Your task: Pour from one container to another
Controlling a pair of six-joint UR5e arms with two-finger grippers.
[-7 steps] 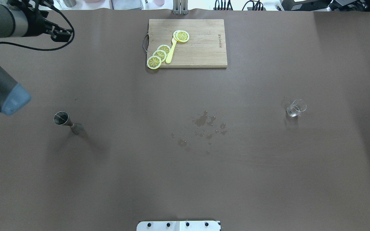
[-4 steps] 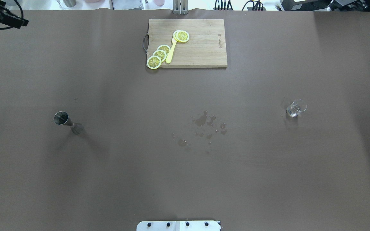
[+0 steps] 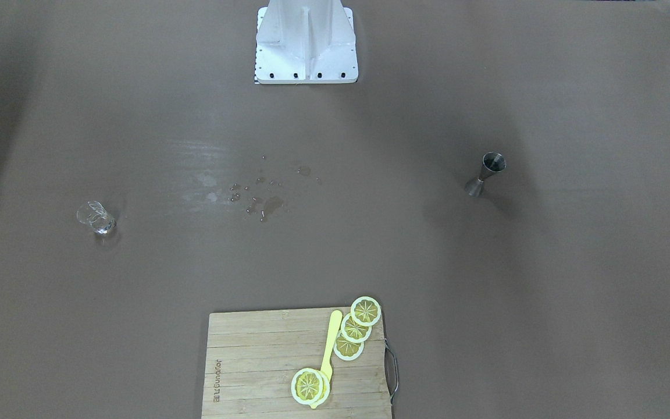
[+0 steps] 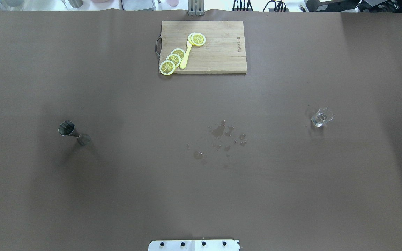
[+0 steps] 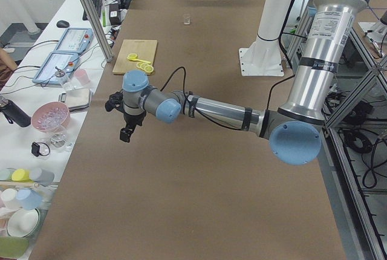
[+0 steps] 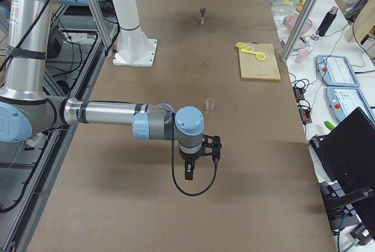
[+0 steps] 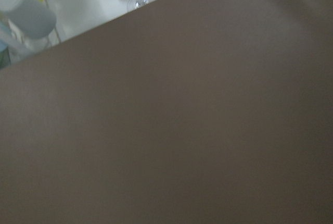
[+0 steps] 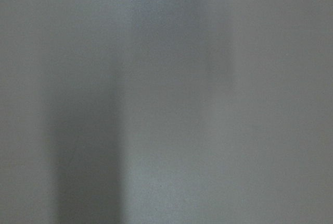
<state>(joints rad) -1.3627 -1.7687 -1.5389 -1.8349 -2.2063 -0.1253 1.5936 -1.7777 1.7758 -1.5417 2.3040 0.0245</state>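
Glass cup [image 4: 321,117] stood upright on the worktop's [image 4: 201,195] right side. Jigger [image 4: 71,132] stood upright on the left, well apart, with wet drops [image 4: 222,134] between them. Left gripper [image 5: 124,136] and right gripper [image 6: 188,174] hung clear of both; how far the jaws were open couldn't be told.

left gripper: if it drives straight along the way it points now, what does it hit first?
The left gripper points roughly straight down, so most likely the bare brown table cover. Its wrist view shows nothing else below. How high it hangs above the cover is unclear.
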